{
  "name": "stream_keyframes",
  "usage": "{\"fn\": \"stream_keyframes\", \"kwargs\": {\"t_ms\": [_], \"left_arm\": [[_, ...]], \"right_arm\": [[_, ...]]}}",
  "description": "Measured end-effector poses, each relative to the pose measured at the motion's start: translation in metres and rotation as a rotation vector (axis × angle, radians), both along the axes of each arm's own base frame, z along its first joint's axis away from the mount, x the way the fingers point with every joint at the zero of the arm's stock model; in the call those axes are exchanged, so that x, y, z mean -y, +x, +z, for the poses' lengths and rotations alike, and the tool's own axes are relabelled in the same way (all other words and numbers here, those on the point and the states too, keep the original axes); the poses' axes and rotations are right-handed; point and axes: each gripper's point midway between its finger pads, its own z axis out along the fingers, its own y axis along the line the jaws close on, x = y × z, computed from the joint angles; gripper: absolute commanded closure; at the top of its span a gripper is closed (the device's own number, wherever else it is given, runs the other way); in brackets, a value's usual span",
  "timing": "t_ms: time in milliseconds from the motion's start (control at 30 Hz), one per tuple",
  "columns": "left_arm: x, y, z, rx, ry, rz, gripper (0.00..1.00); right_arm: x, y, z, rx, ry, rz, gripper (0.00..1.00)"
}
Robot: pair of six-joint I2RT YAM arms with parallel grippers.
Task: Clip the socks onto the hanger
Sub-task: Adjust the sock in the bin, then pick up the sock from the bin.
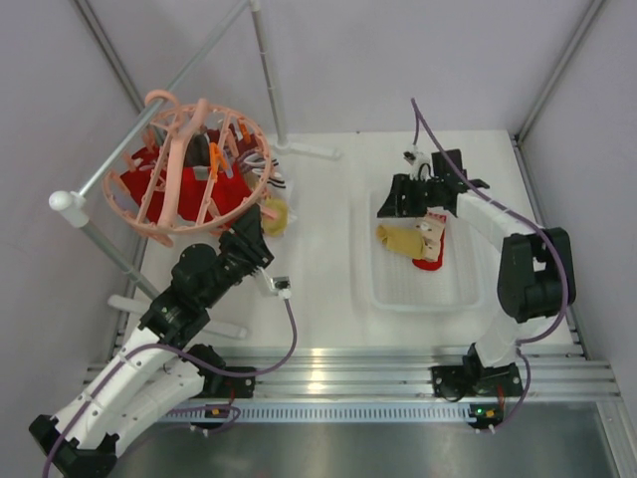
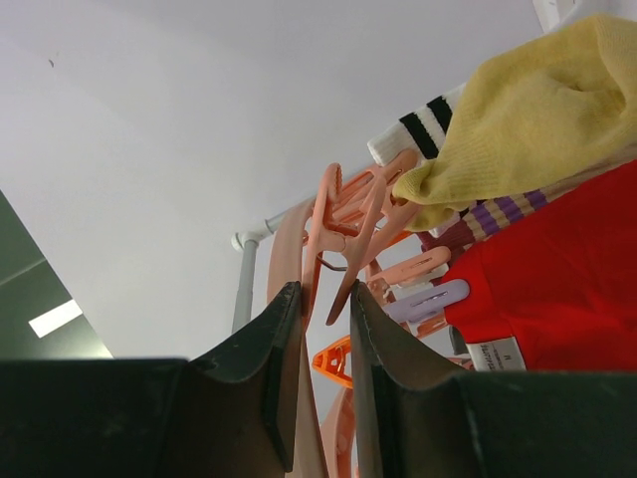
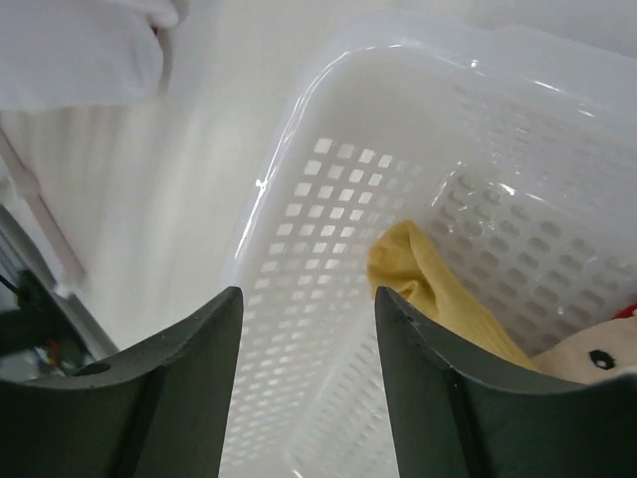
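The peach-pink hanger [image 1: 164, 214] hangs from the grey rail at the back left, with a red sock [image 1: 149, 187], a mustard yellow sock [image 1: 275, 215] and a white black-striped sock [image 1: 283, 185] on it. My left gripper [image 1: 255, 237] is at its near right rim. In the left wrist view that gripper [image 2: 323, 294] is shut on a peach clip [image 2: 350, 261], just below the yellow sock [image 2: 537, 110] and the red sock [image 2: 567, 269]. My right gripper [image 3: 309, 299] stands open and holds nothing, over the far left corner of the basket. Below it lies another yellow sock [image 3: 438, 289].
A white perforated basket [image 1: 423, 291] sits on the right of the table and holds a yellow sock [image 1: 396, 239], a beige patterned sock [image 1: 434, 231] and a red one [image 1: 428, 264]. The grey rail stand [image 1: 267, 70] rises behind the hanger. An aluminium frame [image 1: 348, 363] runs along the near edge.
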Motion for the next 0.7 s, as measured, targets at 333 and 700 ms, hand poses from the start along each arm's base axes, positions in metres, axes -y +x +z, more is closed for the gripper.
{"fn": "stream_keyframes", "kwargs": {"t_ms": [333,700], "left_arm": [[0.000,0.000,-0.001,-0.002,0.002,0.000,1.00],[0.000,0.000,-0.001,-0.002,0.002,0.000,1.00]], "right_arm": [[0.028,-0.030,-0.020,0.364,-0.284,0.492,0.44],[0.037,-0.044,-0.044,0.455,-0.439,0.725,0.46]]}}
